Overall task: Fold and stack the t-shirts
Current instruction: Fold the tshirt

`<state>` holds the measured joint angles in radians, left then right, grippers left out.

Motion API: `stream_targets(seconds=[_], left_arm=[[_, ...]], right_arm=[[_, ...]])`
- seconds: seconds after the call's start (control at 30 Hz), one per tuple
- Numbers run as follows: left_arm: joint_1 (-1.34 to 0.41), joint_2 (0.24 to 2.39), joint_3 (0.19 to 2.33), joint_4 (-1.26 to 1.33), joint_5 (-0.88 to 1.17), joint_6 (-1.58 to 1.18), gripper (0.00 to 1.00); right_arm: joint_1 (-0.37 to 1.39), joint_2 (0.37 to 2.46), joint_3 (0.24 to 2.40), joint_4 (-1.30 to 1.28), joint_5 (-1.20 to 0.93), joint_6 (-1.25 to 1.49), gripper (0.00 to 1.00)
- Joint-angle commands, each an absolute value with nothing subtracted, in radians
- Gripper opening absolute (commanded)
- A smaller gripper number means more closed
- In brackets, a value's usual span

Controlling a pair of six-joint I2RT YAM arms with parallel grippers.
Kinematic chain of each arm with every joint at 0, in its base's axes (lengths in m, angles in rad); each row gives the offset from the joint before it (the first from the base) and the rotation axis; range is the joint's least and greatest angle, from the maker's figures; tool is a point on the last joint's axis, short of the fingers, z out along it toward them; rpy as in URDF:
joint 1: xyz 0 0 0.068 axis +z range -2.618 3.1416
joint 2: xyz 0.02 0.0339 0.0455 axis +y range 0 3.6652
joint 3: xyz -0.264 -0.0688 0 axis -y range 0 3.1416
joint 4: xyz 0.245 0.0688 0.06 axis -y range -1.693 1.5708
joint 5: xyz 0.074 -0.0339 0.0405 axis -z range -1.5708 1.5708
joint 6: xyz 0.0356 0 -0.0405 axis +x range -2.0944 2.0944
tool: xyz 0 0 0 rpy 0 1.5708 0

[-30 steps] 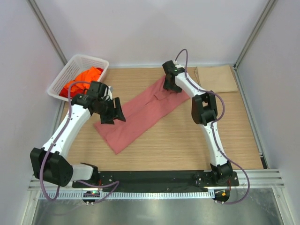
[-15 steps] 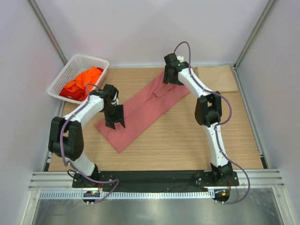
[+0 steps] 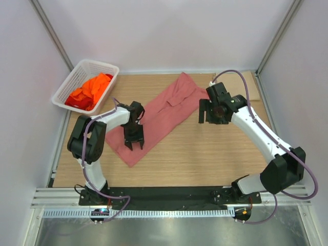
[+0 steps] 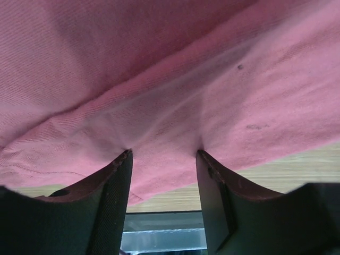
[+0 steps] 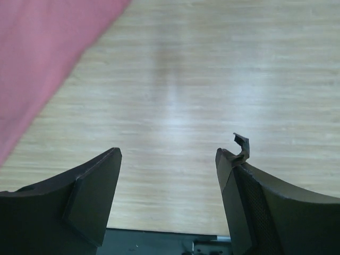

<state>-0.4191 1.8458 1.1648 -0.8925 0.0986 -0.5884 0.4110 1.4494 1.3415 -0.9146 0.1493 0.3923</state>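
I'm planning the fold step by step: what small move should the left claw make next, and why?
Probably close the left claw: its open jaws press into the pink t-shirt near its near end, with a ridge of cloth bunched between them. The right claw hangs open over the wooden table, holding nothing.

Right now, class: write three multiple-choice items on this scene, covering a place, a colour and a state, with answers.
1. The white basket stands: A near right; B far left; C centre.
2. The spread shirt is: A blue; B green; C salmon-pink.
3. The right gripper is: A open, empty; B shut on the shirt; C out of view.
Answers: B, it sits at the far-left corner; C, pink cloth crosses the table; A, jaws apart over bare wood.
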Motion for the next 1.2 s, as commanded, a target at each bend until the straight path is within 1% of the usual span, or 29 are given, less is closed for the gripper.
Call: stream_targets(seconds=[0.0,0.1,0.27,0.33,0.4,0.47,0.53,0.6,0.63,0.7,0.73,0.77,0.83,0.87,0.93,1.1,1.17], left_arm=[[-0.454,1.899,1.144,-0.832,0.089,-0.656,0.51],[-0.504,1.942,1.115,-0.801,0.152,-0.712,0.50],[-0.702,1.971,1.169,-0.765,0.265,-0.822,0.50],[-0.788,1.977,1.196,-0.750,0.299,-0.860,0.51],[-0.842,1.977,1.253,-0.742,0.343,-0.896,0.51],[-0.900,1.970,1.304,-0.739,0.385,-0.902,0.52],[-0.913,1.951,1.312,-0.739,0.402,-0.908,0.54],[-0.910,1.885,1.302,-0.735,0.402,-0.898,0.58],[-0.905,1.858,1.304,-0.735,0.394,-0.887,0.60],[-0.893,1.783,1.325,-0.770,0.359,-0.858,0.65],[-0.888,1.763,1.339,-0.790,0.338,-0.826,0.67],[-0.865,1.726,1.353,-0.840,0.321,-0.812,0.70],[-0.836,1.700,1.391,-0.880,0.299,-0.776,0.71],[-0.816,1.684,1.400,-0.888,0.298,-0.763,0.71],[-0.755,1.648,1.434,-0.917,0.301,-0.741,0.72],[-0.597,1.606,1.492,-0.974,0.304,-0.647,0.71],[-0.532,1.585,1.516,-0.994,0.262,-0.606,0.70]], right_arm=[[0.414,1.376,1.273,-0.949,0.161,0.384,0.80],[0.413,1.371,1.244,-0.986,0.184,0.379,0.80],[0.397,1.387,1.207,-0.994,0.253,0.426,0.82],[0.388,1.407,1.201,-0.967,0.241,0.436,0.82],[0.377,1.440,1.224,-0.956,0.239,0.434,0.82],[0.367,1.508,1.291,-0.945,0.241,0.428,0.82],[0.333,1.578,1.389,-0.928,0.244,0.429,0.82],[0.296,1.633,1.465,-0.911,0.219,0.433,0.82],[0.292,1.693,1.548,-0.905,0.207,0.434,0.83],[0.290,1.771,1.644,-0.910,0.184,0.431,0.82],[0.291,1.807,1.737,-0.929,0.176,0.434,0.82],[0.290,1.889,1.781,-0.937,0.169,0.439,0.82],[0.291,1.963,1.888,-0.956,0.164,0.452,0.82],[0.291,2.024,1.922,-0.965,0.172,0.459,0.81],[0.291,2.080,1.982,-0.950,0.161,0.486,0.80],[0.324,2.228,2.066,-0.893,0.167,0.526,0.79],[0.340,2.275,2.109,-0.882,0.167,0.520,0.79]])
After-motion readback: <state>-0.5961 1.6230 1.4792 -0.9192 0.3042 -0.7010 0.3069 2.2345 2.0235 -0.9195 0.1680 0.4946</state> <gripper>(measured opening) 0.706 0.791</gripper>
